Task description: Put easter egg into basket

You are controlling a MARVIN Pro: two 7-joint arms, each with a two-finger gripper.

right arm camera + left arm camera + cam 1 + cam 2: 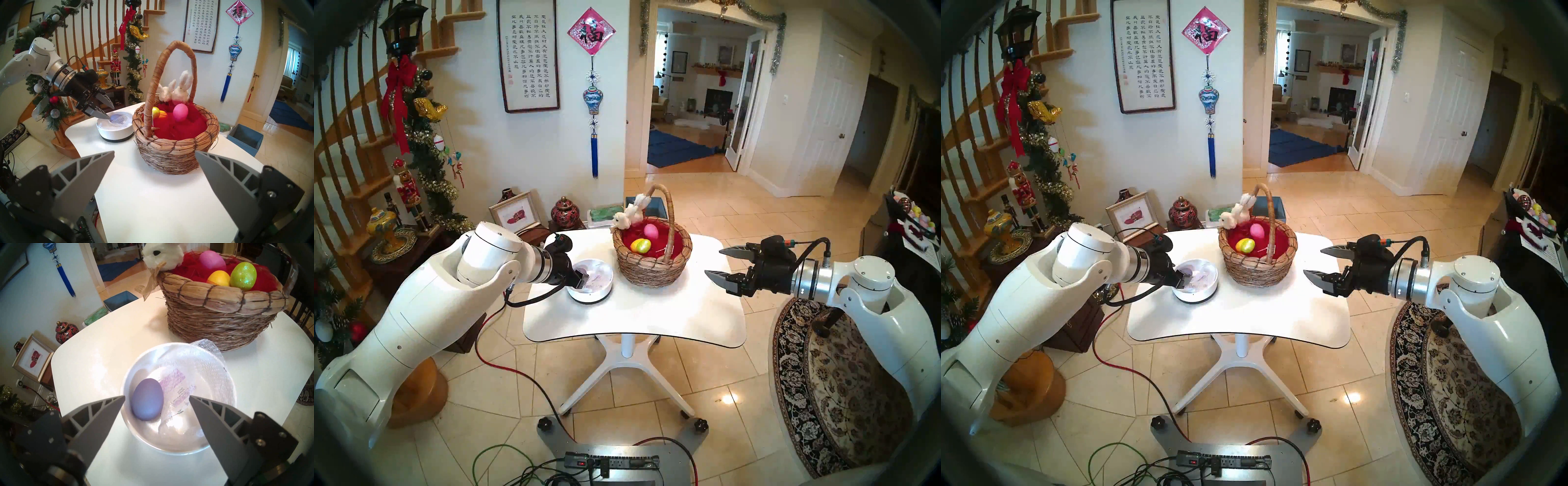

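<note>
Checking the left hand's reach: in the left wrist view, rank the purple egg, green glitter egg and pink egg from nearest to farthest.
1. Purple egg, in the white bowl, between the left hand's fingertips.
2. Green glitter egg, at the woven basket's near side.
3. Pink egg, deeper in, beside the plush bunny.

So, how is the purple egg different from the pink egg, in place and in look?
The purple egg lies in the white bowl, beside a white mesh net; the pink egg lies in the basket, on red lining. The purple egg is alone in its bowl; the pink egg has a yellow egg and a green glitter egg nearby. Both are plain, matte and unheld.
</note>
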